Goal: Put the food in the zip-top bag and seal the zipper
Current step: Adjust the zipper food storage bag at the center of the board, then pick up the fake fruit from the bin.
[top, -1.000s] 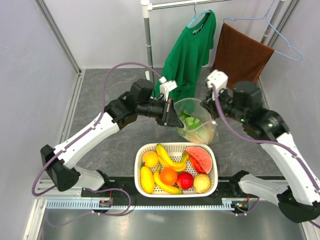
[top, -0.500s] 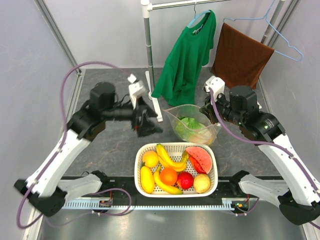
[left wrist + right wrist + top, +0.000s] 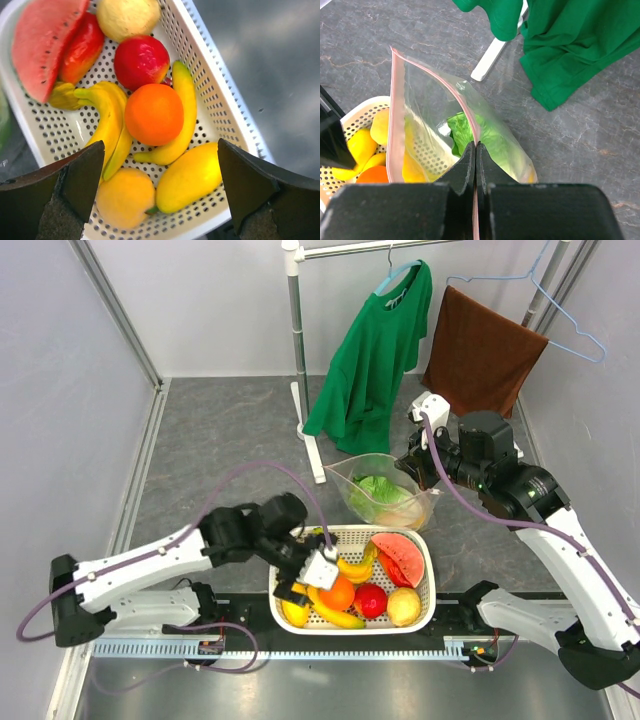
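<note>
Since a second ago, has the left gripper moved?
Yes: the left gripper swung from the zip-top bag toward the near edge, now over the white basket.

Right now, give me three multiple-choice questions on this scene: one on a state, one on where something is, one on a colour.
1. The left gripper is: A) open above the white basket; B) shut and empty; C) out of sight.
2. The lettuce head lies: A) in the white basket; B) inside the zip-top bag; C) in the left gripper.
3. The bag's zipper is: A) blue; B) pink; C) black.

Answers:
1 A, its jaws stand wide apart over the basket in the wrist view.
2 B, its green leaves show through the clear plastic.
3 B, a pinkish strip edges the bag's mouth, pinched by the right gripper.
</note>
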`<state>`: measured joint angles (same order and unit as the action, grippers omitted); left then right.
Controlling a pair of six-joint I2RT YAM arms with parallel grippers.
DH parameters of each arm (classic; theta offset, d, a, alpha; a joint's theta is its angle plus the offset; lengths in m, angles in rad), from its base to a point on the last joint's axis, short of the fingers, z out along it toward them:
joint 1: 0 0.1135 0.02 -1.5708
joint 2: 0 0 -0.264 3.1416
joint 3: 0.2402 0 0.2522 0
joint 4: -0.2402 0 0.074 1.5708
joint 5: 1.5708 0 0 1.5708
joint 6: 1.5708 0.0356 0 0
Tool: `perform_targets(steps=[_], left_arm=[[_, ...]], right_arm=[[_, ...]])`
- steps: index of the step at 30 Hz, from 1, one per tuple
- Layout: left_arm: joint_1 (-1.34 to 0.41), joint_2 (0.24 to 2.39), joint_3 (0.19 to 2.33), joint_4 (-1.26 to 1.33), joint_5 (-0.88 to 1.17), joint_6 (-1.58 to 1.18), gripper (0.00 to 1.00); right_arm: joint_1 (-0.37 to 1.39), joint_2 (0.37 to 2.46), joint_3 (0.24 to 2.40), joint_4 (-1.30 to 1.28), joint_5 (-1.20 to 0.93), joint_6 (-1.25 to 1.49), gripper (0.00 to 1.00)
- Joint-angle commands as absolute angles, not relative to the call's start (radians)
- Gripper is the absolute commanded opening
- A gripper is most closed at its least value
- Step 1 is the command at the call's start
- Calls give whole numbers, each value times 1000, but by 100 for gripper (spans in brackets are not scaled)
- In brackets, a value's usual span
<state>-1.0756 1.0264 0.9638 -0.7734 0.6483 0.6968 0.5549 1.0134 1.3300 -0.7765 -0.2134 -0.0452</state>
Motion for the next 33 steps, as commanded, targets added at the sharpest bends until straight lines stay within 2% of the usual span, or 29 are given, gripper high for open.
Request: perform_targets(steps=[1,10,23,29,33], left_arm=[[-1215,1069,910,-589,456,978,100],[-1307,1196,844,-512,469,1149,100],[-1310,1308,824,-523,460,1269,97],[-1310,1335,847,-580,456,1287,83],[-1310,1350,874,-633,463,1287,69]], right_arm=[[555,1002,1341,-761,-238,-20,0],[552,1002,1319,-765,-268,-18,0],[551,999,1324,-764,-279,-6,0],[549,997,1316,-764,-278,-9,0],[549,999,1316,-765,-278,-12,0]])
